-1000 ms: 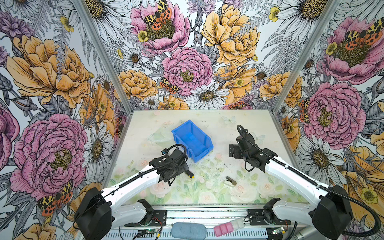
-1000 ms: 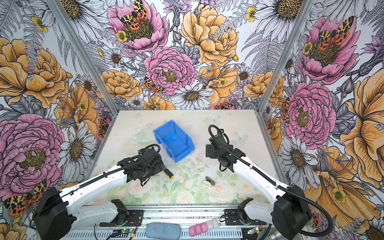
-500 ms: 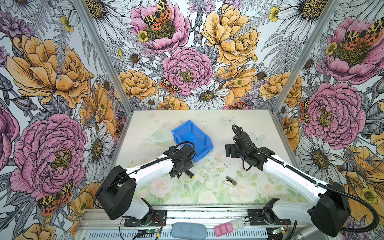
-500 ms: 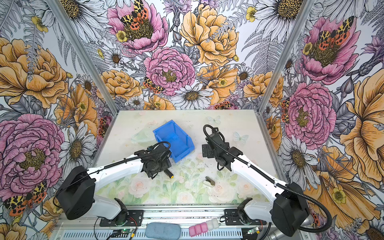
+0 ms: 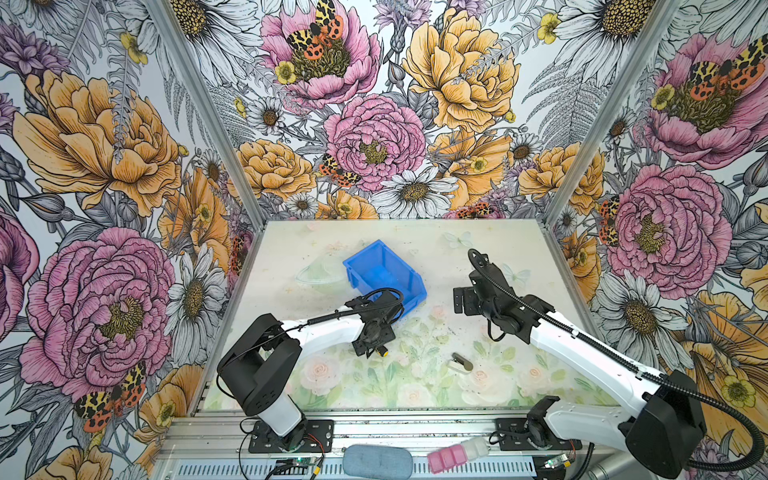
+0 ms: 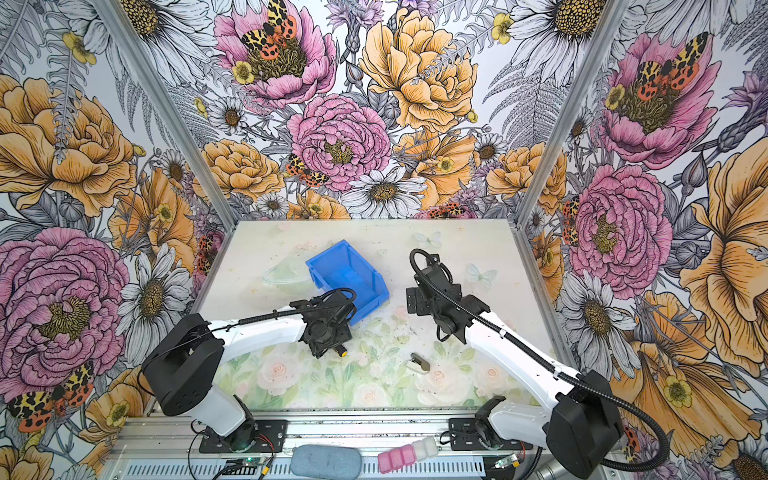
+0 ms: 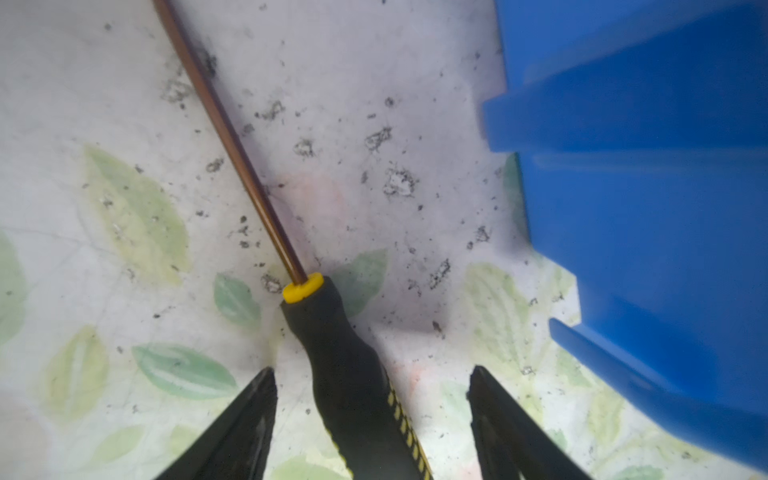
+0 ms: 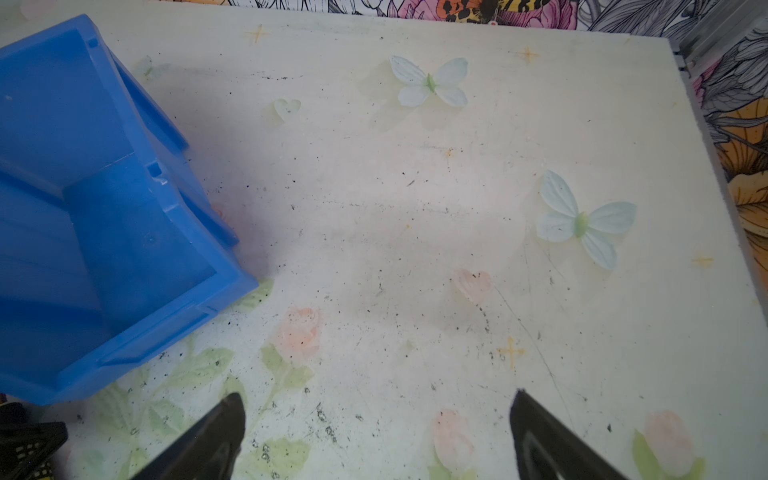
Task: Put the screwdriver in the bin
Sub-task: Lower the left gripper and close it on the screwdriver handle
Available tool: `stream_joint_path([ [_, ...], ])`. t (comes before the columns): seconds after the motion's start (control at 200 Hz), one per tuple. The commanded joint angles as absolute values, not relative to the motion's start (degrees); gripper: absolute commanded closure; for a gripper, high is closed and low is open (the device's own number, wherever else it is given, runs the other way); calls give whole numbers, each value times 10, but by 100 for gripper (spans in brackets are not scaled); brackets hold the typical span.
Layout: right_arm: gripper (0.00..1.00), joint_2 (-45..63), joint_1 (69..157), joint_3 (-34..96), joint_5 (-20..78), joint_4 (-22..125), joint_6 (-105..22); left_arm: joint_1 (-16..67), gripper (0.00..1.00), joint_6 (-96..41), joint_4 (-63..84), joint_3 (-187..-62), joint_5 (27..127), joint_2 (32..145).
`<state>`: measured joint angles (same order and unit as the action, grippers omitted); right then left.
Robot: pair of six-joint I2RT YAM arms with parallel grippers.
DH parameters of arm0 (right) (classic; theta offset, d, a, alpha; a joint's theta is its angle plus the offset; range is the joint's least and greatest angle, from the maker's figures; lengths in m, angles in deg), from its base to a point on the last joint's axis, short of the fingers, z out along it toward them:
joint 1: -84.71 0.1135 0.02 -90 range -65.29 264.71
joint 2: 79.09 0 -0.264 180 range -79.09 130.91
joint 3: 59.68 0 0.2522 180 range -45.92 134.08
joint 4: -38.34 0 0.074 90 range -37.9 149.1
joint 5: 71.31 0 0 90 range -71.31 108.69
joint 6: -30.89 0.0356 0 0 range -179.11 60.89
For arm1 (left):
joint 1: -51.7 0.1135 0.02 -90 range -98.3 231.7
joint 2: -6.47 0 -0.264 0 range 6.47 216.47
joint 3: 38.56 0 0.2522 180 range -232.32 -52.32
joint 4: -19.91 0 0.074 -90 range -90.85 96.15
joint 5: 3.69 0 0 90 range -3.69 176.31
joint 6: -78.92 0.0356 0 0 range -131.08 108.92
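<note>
The task was at its first stage, with nothing yet in the bright blue open-top plastic bin [image 5: 384, 270], whose inside showed empty in both top views. The slim screwdriver with a thin dark metal shaft and black ribbed handle with yellow trim [image 7: 353, 374] lay flat on the pale floral-printed table [image 5: 415, 395], just beside the bin's outer wall but not touching it. The left gripper [image 7: 372, 370] was down over the handle, its two black fingers standing apart on either side with a gap showing on each, so no grip was made. The right gripper [image 8: 378, 395] hung spread and empty over bare table on the bin's other side. By my judgement, clamping, lifting, carrying over the rim and letting go all remained. A small grey-and-white clip-like object [image 5: 460, 363] lay well apart, untouched. No brand, label or writing could be read anywhere; the handle bore only a row of yellow dashes.
</note>
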<state>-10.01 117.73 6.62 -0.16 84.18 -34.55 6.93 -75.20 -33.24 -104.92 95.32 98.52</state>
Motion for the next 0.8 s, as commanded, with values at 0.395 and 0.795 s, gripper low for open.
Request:
stream_joint_path([
  [0.395,1,-118,1171,52,-22,836,-346,61,45,-765,-305,-1027,940,1001],
  [0.795,1,-112,1170,65,-28,835,-349,71,63,-768,-293,-996,943,982],
])
